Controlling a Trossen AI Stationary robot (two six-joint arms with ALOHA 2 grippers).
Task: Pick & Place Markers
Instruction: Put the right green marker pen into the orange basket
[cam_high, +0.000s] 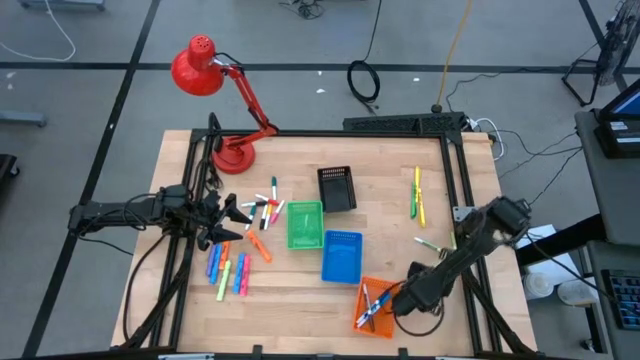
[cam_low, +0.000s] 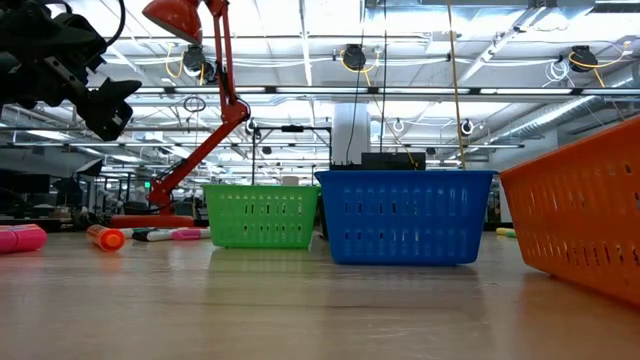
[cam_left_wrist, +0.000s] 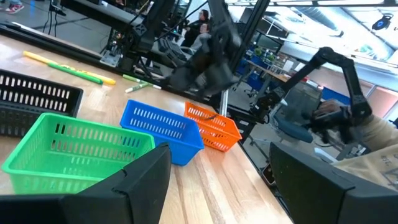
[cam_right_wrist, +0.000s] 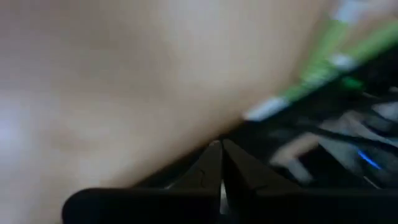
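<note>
Markers lie loose near the table's left edge, left gripper spread above them, right gripper clenched empty beside the orange basket; a careless swing could tip it.

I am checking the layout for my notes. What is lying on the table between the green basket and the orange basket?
The blue basket lies between the green basket and the orange basket. The high view shows the three in a diagonal row; the low view agrees.

Left gripper hovers with jaws apart; right gripper jaws closed.
</note>
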